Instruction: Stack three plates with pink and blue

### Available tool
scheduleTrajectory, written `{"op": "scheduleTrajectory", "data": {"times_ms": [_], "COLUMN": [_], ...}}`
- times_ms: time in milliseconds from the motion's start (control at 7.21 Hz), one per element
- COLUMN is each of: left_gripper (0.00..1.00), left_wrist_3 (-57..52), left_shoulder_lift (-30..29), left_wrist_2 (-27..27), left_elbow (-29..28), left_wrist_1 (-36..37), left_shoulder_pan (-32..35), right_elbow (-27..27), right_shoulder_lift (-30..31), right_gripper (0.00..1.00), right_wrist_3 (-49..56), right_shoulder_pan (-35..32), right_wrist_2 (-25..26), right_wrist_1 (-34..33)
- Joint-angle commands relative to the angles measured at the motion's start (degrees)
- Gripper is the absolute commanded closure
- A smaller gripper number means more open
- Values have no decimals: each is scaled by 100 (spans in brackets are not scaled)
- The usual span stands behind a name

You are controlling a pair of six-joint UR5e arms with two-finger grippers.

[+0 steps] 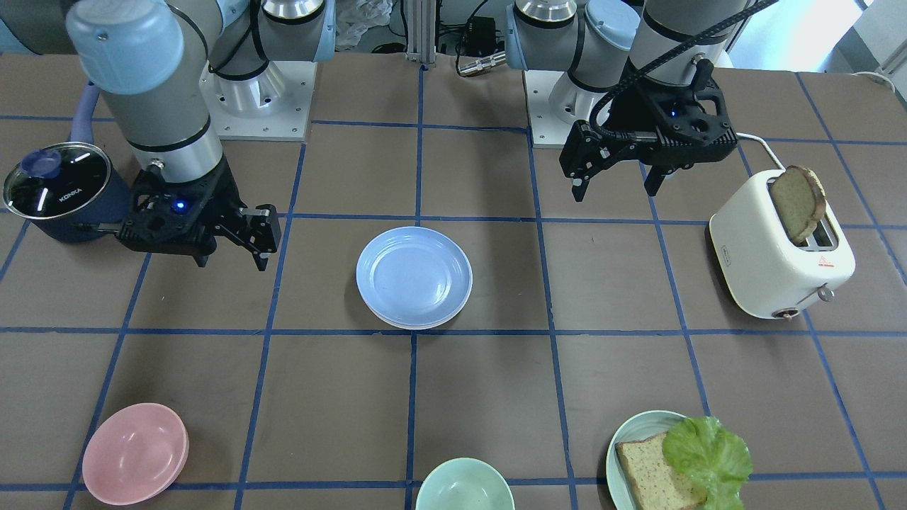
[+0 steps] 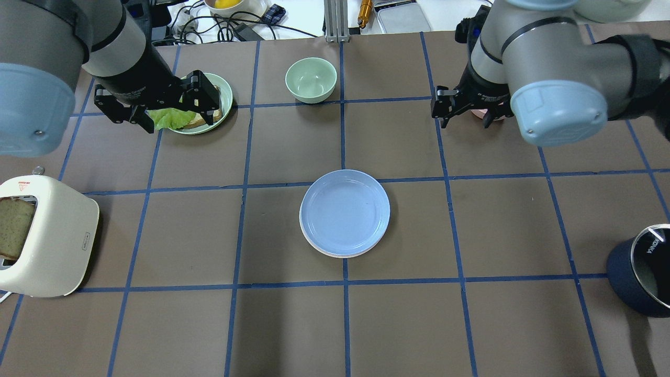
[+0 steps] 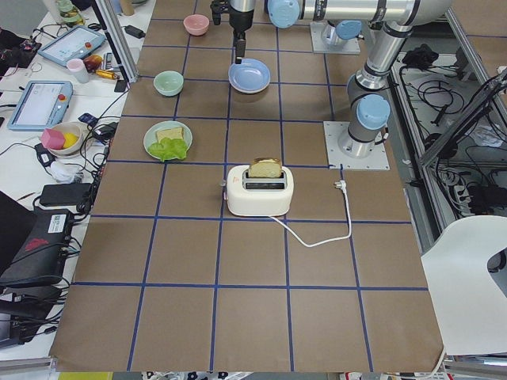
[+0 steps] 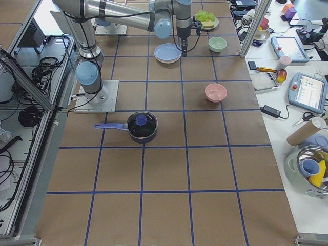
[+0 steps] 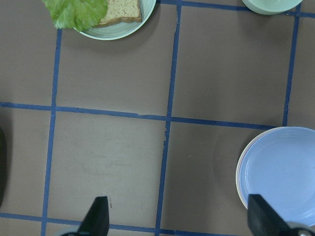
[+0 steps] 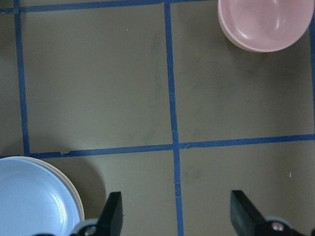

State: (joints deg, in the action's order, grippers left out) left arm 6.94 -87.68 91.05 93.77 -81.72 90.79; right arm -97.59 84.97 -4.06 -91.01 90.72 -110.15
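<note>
The light blue plate (image 1: 414,275) lies on top of a stack at the table's middle (image 2: 345,212). A cream rim (image 5: 238,177) and a pinkish rim (image 6: 77,199) peek out just under it; the lower plates are otherwise hidden. My left gripper (image 1: 615,188) hangs open and empty above the table, away from the stack, over the bread plate in the overhead view (image 2: 162,107). My right gripper (image 1: 234,248) is open and empty on the stack's other side (image 2: 466,112). Both wrist views show the stack at their lower edge, beside the spread fingers.
A pink bowl (image 1: 134,453), a mint bowl (image 1: 464,485) and a pale teal plate (image 1: 615,446) with bread and lettuce line the operators' edge. A white toaster (image 1: 779,248) with a bread slice stands on my left side. A dark lidded pot (image 1: 57,191) stands on my right.
</note>
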Motion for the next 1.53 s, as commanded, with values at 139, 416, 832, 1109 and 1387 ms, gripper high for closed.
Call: {"op": "scheduleTrajectory", "data": {"times_ms": [139, 416, 832, 1109, 1387], "left_gripper": [0, 0, 0, 0, 0], "left_wrist_3": [0, 0, 0, 0, 0], "left_shoulder_lift": [-38, -73, -65, -56, -38], "left_wrist_2": [-9, 0, 0, -9, -9], "left_elbow": [-8, -8, 1, -8, 10], "left_wrist_1": [7, 51, 51, 51, 51], "left_shoulder_pan": [0, 0, 0, 0, 0], "right_elbow": [1108, 1102, 1085, 1101, 1102], "right_shoulder_lift": [239, 213, 318, 327, 327], "right_gripper": [5, 0, 0, 0, 0], "right_wrist_3": [99, 150, 212, 449, 450], "right_shoulder_pan": [-12, -66, -40, -40, -31], "right_wrist_2": [-90, -450, -302, -2, 15], "right_wrist_1": [1405, 1584, 1637, 1646, 1654]}}
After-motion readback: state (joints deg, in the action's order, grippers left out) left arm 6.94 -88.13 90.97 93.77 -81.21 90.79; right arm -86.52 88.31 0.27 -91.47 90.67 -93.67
